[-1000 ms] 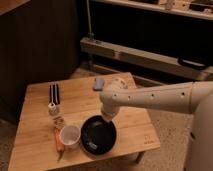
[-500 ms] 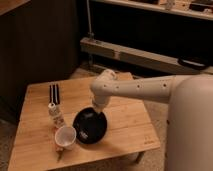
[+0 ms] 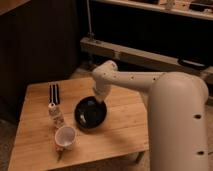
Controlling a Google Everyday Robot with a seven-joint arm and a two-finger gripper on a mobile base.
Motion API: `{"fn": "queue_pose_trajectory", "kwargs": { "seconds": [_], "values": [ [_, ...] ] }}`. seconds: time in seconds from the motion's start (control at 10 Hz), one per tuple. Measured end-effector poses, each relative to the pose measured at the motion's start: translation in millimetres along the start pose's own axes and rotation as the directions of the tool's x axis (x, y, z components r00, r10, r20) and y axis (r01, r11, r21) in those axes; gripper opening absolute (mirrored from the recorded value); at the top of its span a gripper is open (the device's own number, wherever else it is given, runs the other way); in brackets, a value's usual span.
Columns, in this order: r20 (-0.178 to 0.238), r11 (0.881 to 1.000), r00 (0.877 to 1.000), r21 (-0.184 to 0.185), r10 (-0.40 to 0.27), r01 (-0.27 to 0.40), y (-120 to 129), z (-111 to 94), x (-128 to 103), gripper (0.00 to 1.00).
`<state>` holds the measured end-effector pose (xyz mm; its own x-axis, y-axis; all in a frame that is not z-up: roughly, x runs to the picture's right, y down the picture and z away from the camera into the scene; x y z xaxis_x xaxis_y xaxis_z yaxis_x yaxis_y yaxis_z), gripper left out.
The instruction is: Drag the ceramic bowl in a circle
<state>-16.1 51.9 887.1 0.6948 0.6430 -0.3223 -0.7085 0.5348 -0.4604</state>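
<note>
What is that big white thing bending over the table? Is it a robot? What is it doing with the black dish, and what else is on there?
Yes, it is a robot. The thick white tube is its arm, reaching in from the right. At its tip is the gripper, a part that pinches things like tongs. It is shut and seems to pinch the far rim of the ceramic bowl, the shiny black dish sitting on the wooden table. There are a few pictures, all from one camera looking down on the table. Nearer the camera, left of the bowl, stands a white cup. Farther left are a small bottle-like thing and a dark striped object; I cannot tell what those are.
</note>
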Motion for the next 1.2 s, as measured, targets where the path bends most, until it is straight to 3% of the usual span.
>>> {"fn": "queue_pose_trajectory", "kwargs": {
  "seconds": [0.3, 0.6, 0.7, 1.0, 1.1, 1.2],
  "values": [
    [-0.021, 0.992, 0.992, 0.025, 0.124, -0.124, -46, 1, 35, 0.0],
    [-0.047, 0.978, 0.978, 0.059, 0.202, -0.199, -76, -1, 81, 0.0],
    [-0.06, 0.968, 0.969, 0.078, 0.242, -0.237, -89, -3, 108, 0.0],
    [-0.072, 0.95, 0.952, 0.126, 0.297, -0.287, -103, -10, 150, 0.0],
    [-0.076, 0.944, 0.95, 0.158, 0.303, -0.288, -101, -15, 165, 0.0],
    [-0.077, 0.944, 0.951, 0.167, 0.3, -0.284, -94, -18, 171, 0.0]
  ]
}}
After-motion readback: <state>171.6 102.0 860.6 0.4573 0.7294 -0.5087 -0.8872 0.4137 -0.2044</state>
